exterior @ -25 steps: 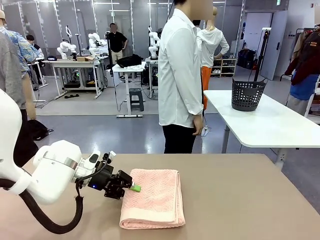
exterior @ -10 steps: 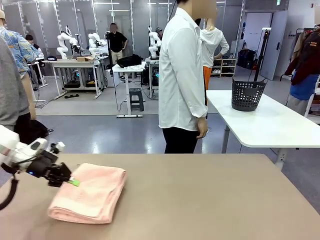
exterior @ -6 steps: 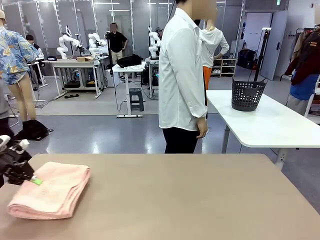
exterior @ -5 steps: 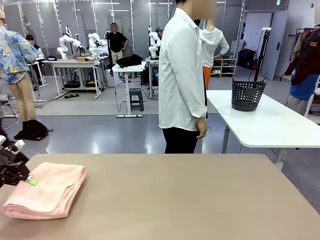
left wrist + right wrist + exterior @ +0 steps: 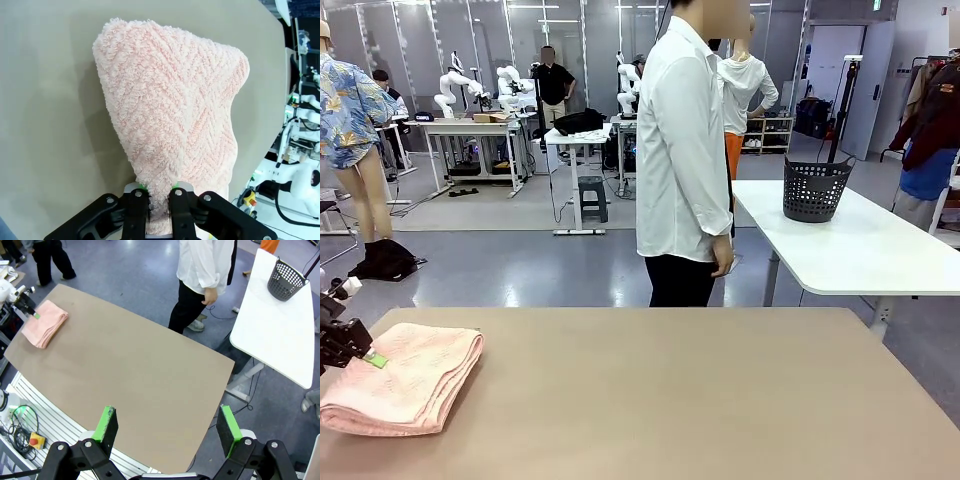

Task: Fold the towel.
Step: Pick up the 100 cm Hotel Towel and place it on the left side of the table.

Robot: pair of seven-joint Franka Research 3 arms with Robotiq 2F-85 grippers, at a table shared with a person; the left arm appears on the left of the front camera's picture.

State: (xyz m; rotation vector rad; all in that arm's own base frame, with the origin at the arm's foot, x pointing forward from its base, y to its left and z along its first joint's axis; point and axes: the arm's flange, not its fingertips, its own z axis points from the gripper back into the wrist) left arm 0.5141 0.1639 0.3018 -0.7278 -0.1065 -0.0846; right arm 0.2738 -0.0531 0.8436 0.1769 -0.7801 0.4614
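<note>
Folded towel lying at the tabletop's 9 o'clock edge; my left tool pinches its near edge, jaws clamped on terry; my right tool hangs high, jaws wide, holding nothing.

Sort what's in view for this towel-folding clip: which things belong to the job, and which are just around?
Part of the job:
- folded pink towel, lying near the table's left end
- left claw, shut on the towel's edge
- right claw, open, held high over the table

Just around:
- black basket on the white side table
- person in a white shirt, standing at the far side
</note>
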